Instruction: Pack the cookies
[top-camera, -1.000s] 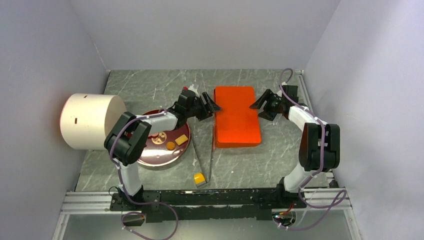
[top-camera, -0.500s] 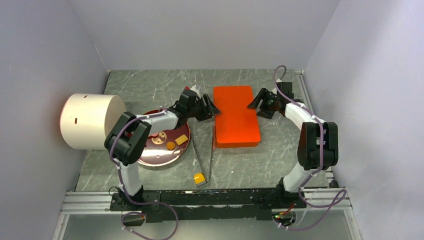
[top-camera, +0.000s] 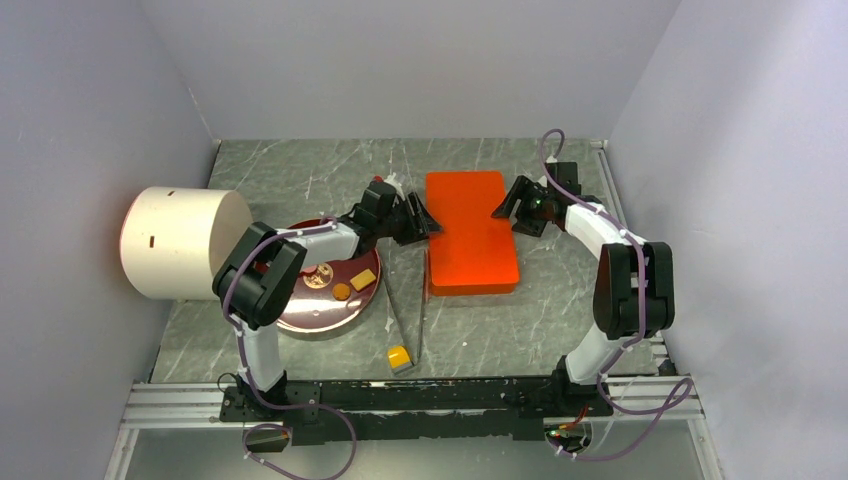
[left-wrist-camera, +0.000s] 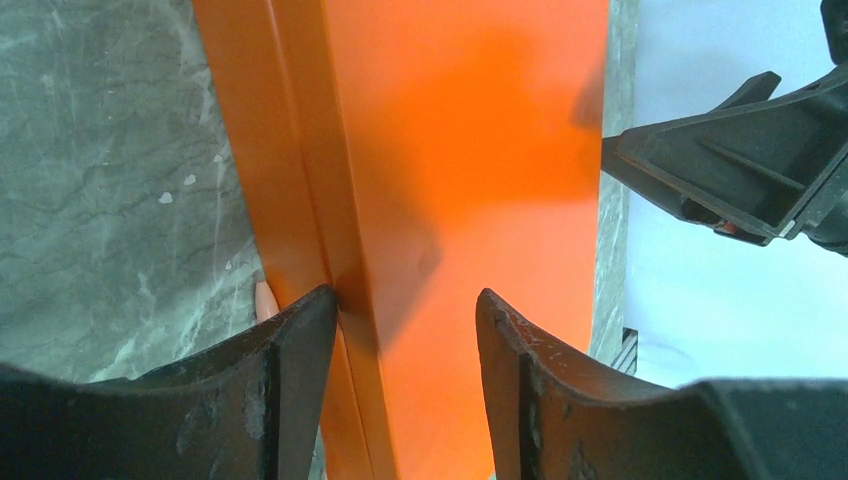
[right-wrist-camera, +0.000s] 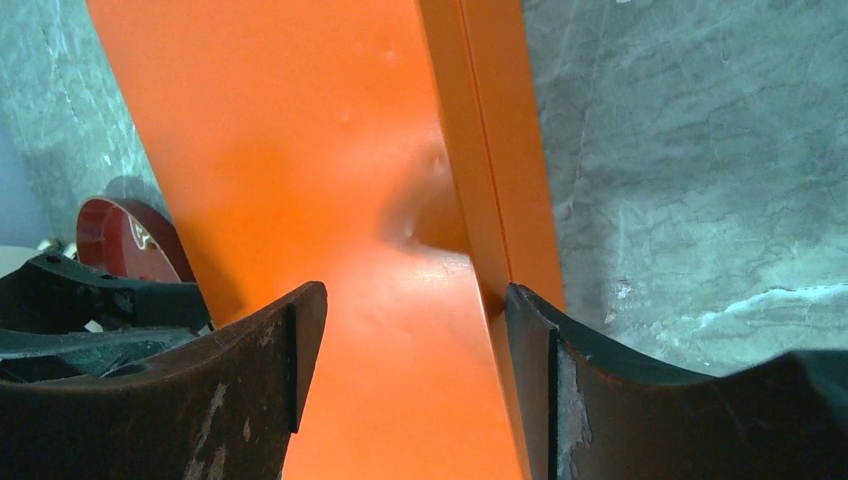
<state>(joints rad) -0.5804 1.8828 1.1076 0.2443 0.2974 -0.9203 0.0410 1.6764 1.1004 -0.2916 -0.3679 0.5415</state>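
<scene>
At least four cookies lie on a dark red plate (top-camera: 300, 312): a brown round one (top-camera: 318, 275), an orange round one (top-camera: 342, 291), a yellow square one (top-camera: 364, 279) and a pinkish one partly hidden by my left arm. An orange closed box (top-camera: 470, 240) lies in the middle of the table. My left gripper (top-camera: 424, 222) is open at the box's left edge; in the left wrist view (left-wrist-camera: 405, 297) one finger is beside the box's wall (left-wrist-camera: 300, 200) and the other over the lid. My right gripper (top-camera: 503, 208) is open at the right edge and straddles it the same way in the right wrist view (right-wrist-camera: 415, 291).
A big white cylinder (top-camera: 180, 240) lies on its side at the left, next to the plate. A yellow-orange cube block (top-camera: 399, 356) sits near the front by a thin grey strip (top-camera: 405, 305). A pink tip (left-wrist-camera: 265, 298) shows by the box's left wall.
My right gripper has moved slightly left, still at the box's right edge. The box has shifted slightly left. My left gripper has barely moved.
</scene>
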